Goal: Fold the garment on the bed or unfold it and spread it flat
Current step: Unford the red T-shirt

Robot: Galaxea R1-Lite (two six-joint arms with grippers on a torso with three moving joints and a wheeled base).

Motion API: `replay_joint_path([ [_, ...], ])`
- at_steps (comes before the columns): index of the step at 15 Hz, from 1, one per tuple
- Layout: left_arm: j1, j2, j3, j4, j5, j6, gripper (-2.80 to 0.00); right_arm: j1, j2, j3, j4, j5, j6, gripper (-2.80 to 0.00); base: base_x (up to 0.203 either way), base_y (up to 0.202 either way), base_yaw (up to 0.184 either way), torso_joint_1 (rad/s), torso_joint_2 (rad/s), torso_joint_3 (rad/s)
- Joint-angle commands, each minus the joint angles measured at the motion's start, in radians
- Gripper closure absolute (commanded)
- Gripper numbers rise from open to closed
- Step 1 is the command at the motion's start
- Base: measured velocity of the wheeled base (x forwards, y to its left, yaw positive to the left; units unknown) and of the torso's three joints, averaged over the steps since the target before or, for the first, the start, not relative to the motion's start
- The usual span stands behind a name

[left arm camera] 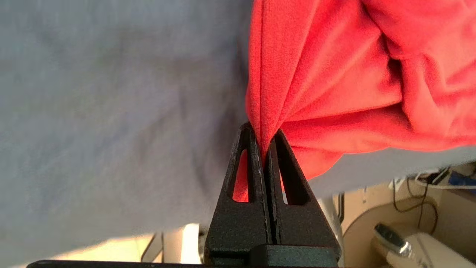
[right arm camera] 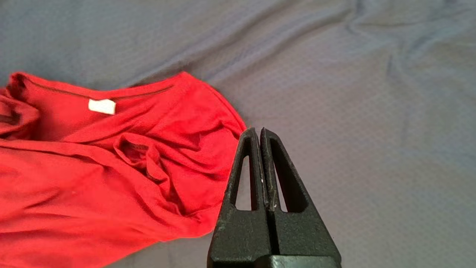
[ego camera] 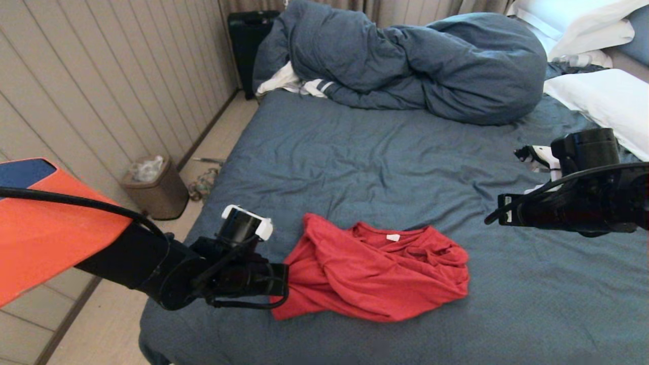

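My left gripper (left arm camera: 264,139) is pinched tight on a gathered fold at the left edge of the crumpled red cotton T-shirt (ego camera: 375,271); in the left wrist view the cloth fans out from between my two black fingers (left arm camera: 247,167), which press together with only the thin fabric between them. That arm reaches in low from the left, at the near left part of the bed.

The shirt lies bunched near the near edge of the large bed with its wrinkled dark blue-grey sheet (ego camera: 405,167), a little left of the middle. Its neckline faces the far side and a small white label (ego camera: 393,237) shows inside the collar. The body is heaped in loose folds, and I cannot see any print on it.

My right gripper (right arm camera: 259,134) has its fingers pressed together with nothing between them. It hangs above bare sheet just to the right of the shirt's right edge, apart from the cloth. In the head view that arm (ego camera: 573,203) comes in from the right, higher than the left one.

On the far side of the bed a bunched dark blue-grey duvet (ego camera: 421,66) is piled up, with a white striped cloth (ego camera: 304,86) poking out at its left end. White pillows (ego camera: 603,101) lie at the far right. On the floor to the left of the bed, by the panelled wall, stands a small brown waste bin (ego camera: 154,187).
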Motion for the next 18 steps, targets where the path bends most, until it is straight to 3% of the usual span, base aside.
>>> replay_joint_path([
  [1, 0.013, -0.034, 0.036, -0.004, 0.001, -0.002, 0.00, 0.004, 0.003, 0.003, 0.000, 0.000, 0.000, 0.00, 0.000, 0.000, 0.000, 0.000, 0.00, 0.000],
  [5, 0.038, -0.048, 0.117, -0.074, 0.001, 0.010, 0.00, 0.010, 0.006, 0.003, 0.000, -0.001, 0.000, 0.00, 0.000, 0.000, 0.000, 0.000, 0.00, 0.000],
  [12, 0.037, -0.048, 0.131, -0.097, -0.008, 0.024, 0.00, 0.018, 0.006, 0.003, 0.000, -0.001, 0.011, 0.00, 0.000, 0.000, 0.000, 0.000, 0.00, 0.000],
  [18, 0.018, -0.250, 0.210, -0.092, -0.009, 0.026, 0.00, 0.019, 0.001, 0.008, 0.000, 0.001, 0.011, 0.00, 0.000, 0.000, 0.000, 0.000, 0.00, 0.000],
])
